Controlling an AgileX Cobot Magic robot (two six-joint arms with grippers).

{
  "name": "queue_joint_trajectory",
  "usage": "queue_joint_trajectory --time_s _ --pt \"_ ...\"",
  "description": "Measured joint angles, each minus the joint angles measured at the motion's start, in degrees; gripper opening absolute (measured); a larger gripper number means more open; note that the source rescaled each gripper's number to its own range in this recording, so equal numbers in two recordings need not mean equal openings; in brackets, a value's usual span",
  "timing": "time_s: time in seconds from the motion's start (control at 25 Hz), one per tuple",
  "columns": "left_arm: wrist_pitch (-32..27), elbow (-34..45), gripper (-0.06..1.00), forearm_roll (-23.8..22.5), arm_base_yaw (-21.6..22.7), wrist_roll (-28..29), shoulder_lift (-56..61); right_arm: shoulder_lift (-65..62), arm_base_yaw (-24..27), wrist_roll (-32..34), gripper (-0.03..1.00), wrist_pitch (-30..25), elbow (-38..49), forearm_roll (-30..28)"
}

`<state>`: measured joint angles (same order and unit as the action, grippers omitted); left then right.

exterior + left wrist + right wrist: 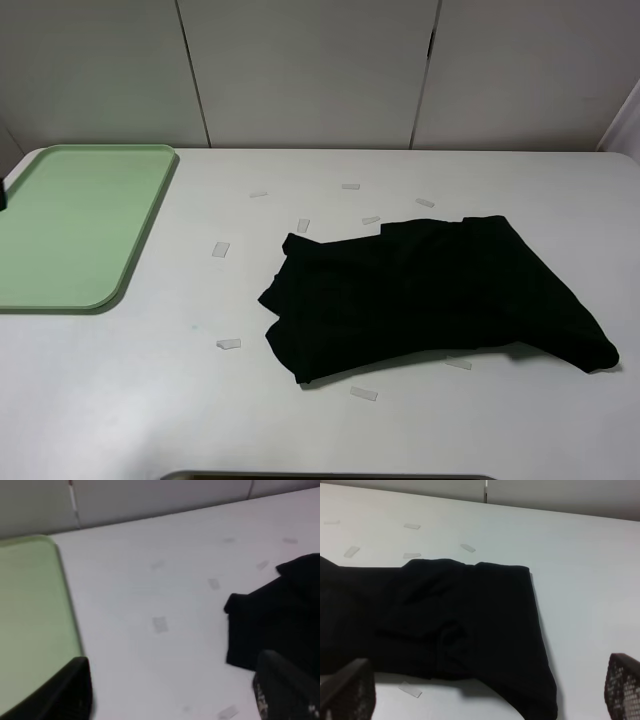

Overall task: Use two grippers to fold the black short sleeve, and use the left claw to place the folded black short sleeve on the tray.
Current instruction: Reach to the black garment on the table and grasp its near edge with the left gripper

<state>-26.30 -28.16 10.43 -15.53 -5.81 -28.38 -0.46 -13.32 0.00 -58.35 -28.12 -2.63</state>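
The short sleeve [430, 295] is plain black all over, with no picture on it. The tray [70, 225] is soft mint green. The desk [150, 400] is white, with little pale tape strips [221, 249]. The wall [300, 70] is light grey. The left gripper [175, 660] and right gripper [490, 662] are black; the right one's pads [622, 685] have tiny dots.

Tray [75, 225] sits on the counter [130, 400] at far left, short sleeve [430, 295] lies right of centre, well apart from it, tape strips [221, 249] scattered between and around.
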Motion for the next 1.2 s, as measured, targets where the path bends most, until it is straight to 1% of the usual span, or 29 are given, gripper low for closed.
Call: queue_joint_trajectory --time_s 0.12,0.2,0.28,0.44,0.6,0.76,0.84,0.88,1.04,1.16,1.2 --pt "4.63 0.00 0.66 5.79 0.00 -0.16 -7.08 0.00 0.00 0.00 1.00 0.00 0.00 0.00" --pt "7.18 0.00 0.66 9.65 0.00 -1.98 -11.34 0.00 0.00 0.00 1.00 0.00 0.00 0.00" --pt "8.40 -0.14 0.66 12.65 0.00 -5.59 -15.90 0.00 0.00 0.00 1.00 0.00 0.00 -0.01" --pt "8.37 -2.61 0.66 20.24 0.00 -13.04 -24.80 0.00 0.00 0.00 1.00 0.00 0.00 -0.01" --pt "7.95 -6.68 0.66 29.58 0.00 -22.55 -32.39 0.00 0.00 0.00 1.00 0.00 0.00 -0.01" --pt "6.71 -9.54 0.66 41.32 0.00 -34.08 -39.72 0.00 0.00 0.00 1.00 0.00 0.00 -0.06" --pt "4.86 -10.97 0.66 49.43 0.00 -40.96 -43.49 0.00 0.00 0.00 1.00 0.00 0.00 -0.06" --pt "3.71 -11.58 0.66 52.77 0.00 -44.51 -45.39 0.00 0.00 0.00 1.00 0.00 0.00 -0.06" --pt "-1.33 -13.43 0.66 68.92 0.00 -57.32 -52.39 0.00 0.00 0.00 1.00 0.00 0.00 -0.06" --pt "-6.53 -13.86 0.66 79.66 0.00 -64.91 -58.37 0.00 0.00 0.00 1.00 0.00 0.00 -0.06" --pt "-8.21 -13.86 0.66 82.18 0.00 -66.77 -60.05 0.00 0.00 0.00 1.00 0.00 0.00 -0.06"
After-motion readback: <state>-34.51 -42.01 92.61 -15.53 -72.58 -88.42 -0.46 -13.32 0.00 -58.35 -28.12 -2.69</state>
